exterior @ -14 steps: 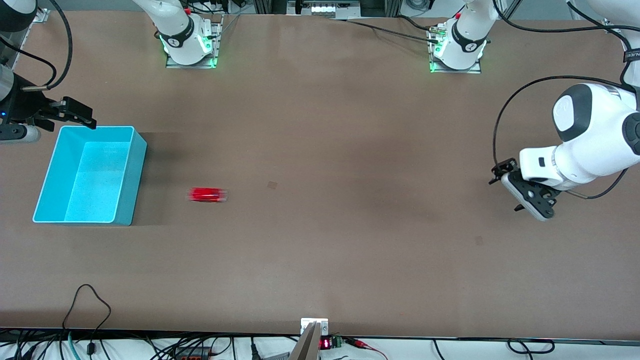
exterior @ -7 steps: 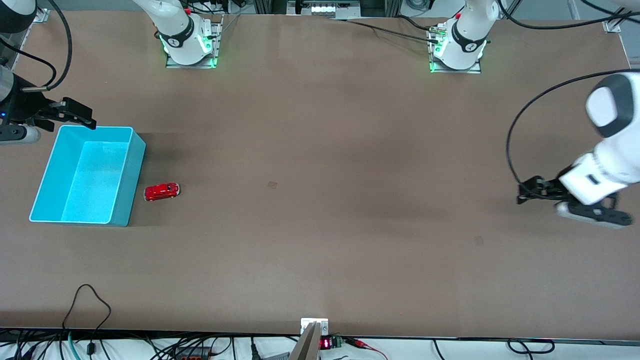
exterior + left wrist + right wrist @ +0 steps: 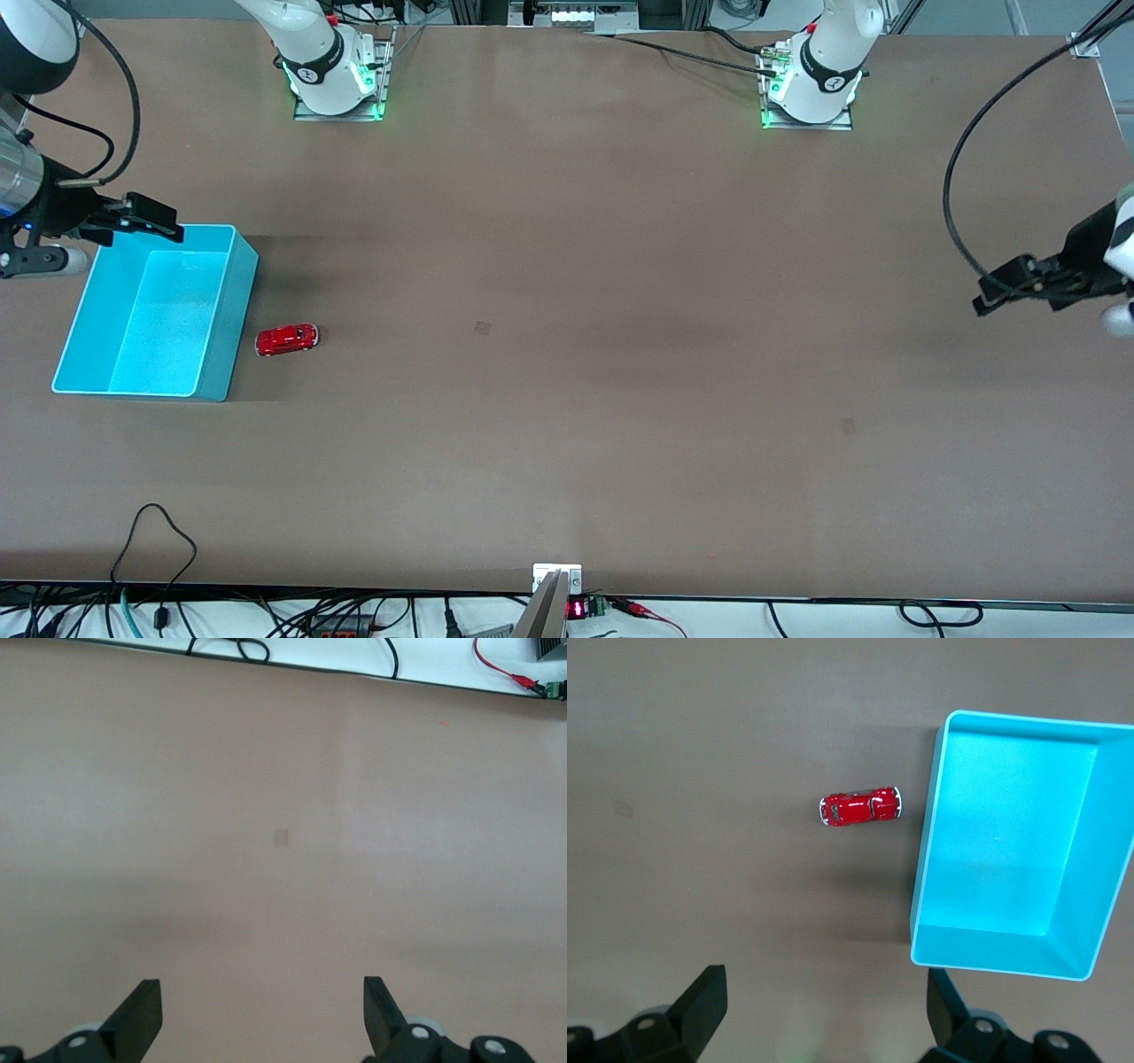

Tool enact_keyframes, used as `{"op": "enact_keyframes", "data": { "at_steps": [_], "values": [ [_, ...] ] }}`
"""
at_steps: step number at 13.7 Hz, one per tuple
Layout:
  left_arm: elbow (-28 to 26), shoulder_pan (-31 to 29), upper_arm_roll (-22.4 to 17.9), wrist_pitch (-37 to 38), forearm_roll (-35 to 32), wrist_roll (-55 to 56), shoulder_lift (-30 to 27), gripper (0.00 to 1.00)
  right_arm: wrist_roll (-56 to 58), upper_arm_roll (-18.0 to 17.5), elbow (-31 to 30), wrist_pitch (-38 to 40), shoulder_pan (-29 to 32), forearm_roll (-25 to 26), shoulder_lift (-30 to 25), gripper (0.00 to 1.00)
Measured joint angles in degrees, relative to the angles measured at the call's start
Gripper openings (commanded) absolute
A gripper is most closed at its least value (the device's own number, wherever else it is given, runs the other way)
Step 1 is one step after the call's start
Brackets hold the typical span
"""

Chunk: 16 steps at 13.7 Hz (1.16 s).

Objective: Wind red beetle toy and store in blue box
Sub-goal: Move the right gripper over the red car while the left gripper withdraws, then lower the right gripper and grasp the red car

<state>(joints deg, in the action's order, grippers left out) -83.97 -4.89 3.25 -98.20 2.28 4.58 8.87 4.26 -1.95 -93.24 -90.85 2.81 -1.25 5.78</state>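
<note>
Red car [image 3: 287, 339] sitting just beside the box [image 3: 218, 387], outside it. Hovering over the box's rim, right gripper [image 3: 152, 220] spread, empty. Needing a low, centred pinch. Left gripper [image 3: 1005, 291] waiting well apart, splayed.

Def a robotics lab imo: two arm bases [image 3: 335, 78] bolted onto a big brown table [image 3: 567, 443] w/ green status lights (both glowing). Loose cables [image 3: 151, 549] and a small red digit readout [image 3: 576, 609] along the table edge.
</note>
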Motion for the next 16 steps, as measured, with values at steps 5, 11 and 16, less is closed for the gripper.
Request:
{"op": "enact_keyframes", "data": {
  "at_steps": [5,11,16],
  "values": [
    [-3.6,0.2,-0.1,0.4,0.0,-1.2,-2.9,1.0,11.9,-0.4,-1.0,-0.5,-1.0,0.0,4.5,1.0],
    [-9.8,0.2,-0.3,0.9,0.0,-1.7,-7.7,1.0,32.5,-1.3,-11.3,-14.3,-1.6,5.8,5.8,1.0],
    [-10.2,0.0,-0.4,1.0,0.0,-1.7,-7.6,1.0,53.2,-5.5,-20.8,-28.7,0.9,7.1,5.7,1.0]
  ]
}}
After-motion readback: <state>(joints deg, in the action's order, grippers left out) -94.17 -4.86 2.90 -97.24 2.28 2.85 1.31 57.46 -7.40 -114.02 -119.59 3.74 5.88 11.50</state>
